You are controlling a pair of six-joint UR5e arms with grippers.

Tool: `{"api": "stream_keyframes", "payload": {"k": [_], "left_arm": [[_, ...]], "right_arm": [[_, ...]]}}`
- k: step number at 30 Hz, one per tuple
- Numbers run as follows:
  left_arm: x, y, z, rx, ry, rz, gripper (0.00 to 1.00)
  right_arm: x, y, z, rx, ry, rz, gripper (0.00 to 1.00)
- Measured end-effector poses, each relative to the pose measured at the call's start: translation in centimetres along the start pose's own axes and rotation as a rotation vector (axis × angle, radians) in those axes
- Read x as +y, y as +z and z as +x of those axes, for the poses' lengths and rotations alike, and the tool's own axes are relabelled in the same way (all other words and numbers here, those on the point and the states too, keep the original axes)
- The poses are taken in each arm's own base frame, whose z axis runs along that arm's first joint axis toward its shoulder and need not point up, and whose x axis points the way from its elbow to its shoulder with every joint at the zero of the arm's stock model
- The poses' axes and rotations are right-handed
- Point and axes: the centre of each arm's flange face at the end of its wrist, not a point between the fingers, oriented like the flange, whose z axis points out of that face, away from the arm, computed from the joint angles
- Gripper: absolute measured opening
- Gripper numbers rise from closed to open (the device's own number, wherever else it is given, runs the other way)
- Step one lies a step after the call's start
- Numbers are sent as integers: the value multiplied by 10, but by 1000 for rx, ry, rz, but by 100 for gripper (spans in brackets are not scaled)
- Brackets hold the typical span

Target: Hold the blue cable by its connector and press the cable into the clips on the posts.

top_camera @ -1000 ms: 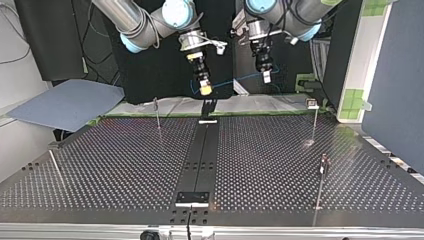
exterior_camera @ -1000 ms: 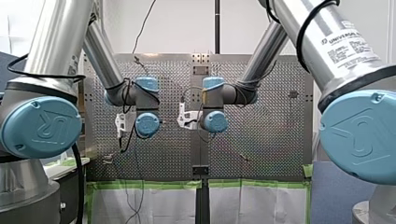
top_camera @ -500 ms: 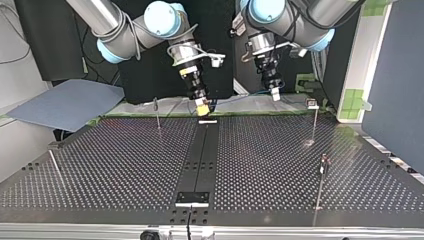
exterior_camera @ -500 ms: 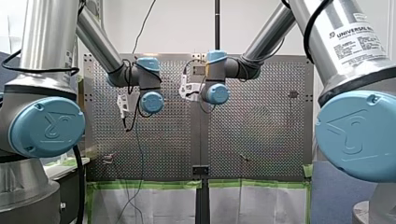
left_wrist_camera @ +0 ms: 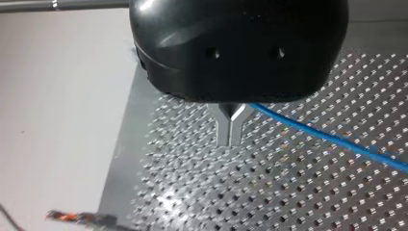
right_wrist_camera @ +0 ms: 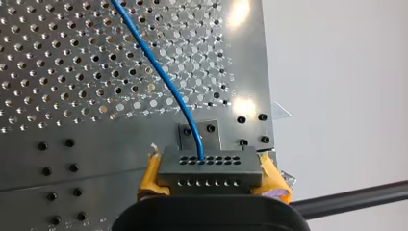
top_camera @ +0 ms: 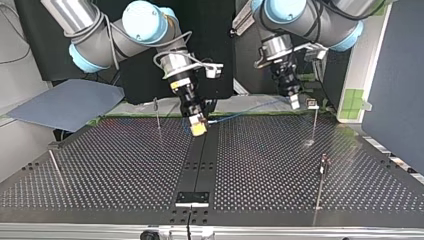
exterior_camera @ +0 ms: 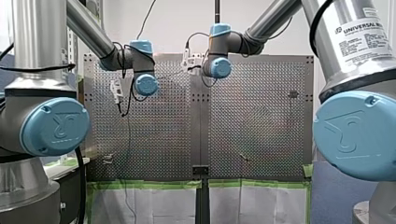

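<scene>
In the right wrist view my right gripper (right_wrist_camera: 208,161) is shut on a grey connector (right_wrist_camera: 207,174) between yellow pads (right_wrist_camera: 149,169). The blue cable (right_wrist_camera: 159,72) leaves the connector and runs ahead over the perforated plate. In the top view this gripper (top_camera: 198,128) hangs over the black centre strip (top_camera: 200,165). The cable (top_camera: 245,112) stretches from it to my left gripper (top_camera: 295,102), near a post with a clip (top_camera: 312,104). In the left wrist view the metal fingers (left_wrist_camera: 229,137) are shut, and the cable (left_wrist_camera: 332,137) comes out from between them sideways.
Thin posts stand on the perforated table (top_camera: 125,170): one (top_camera: 157,112) at the back left of the top view, one (top_camera: 322,175) at the right front, one (top_camera: 55,167) at the left front. A grey mat (top_camera: 65,102) lies beyond the table's far left corner.
Both arms have risen, carrying the stretched cable with them. My right gripper went almost straight up.
</scene>
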Motion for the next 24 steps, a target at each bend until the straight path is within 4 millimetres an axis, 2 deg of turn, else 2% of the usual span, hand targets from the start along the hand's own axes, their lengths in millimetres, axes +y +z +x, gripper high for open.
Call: {"api": "stream_keyframes", "payload": {"k": [4, 15, 20, 24], "left_arm": [[6, 9, -14, -10, -13, 0, 0], [14, 49, -49, -26, -20, -21, 0], [15, 56, -56, -13, -7, -28, 0], [15, 60, -60, -3, 0, -31, 0]], "right_arm": [[-3, 7, -3, -21, 0, 13, 0], [-22, 28, -26, -56, 4, 64, 0], [-32, 36, -16, -41, 8, 78, 0], [-41, 43, 0, -15, 14, 89, 0]]}}
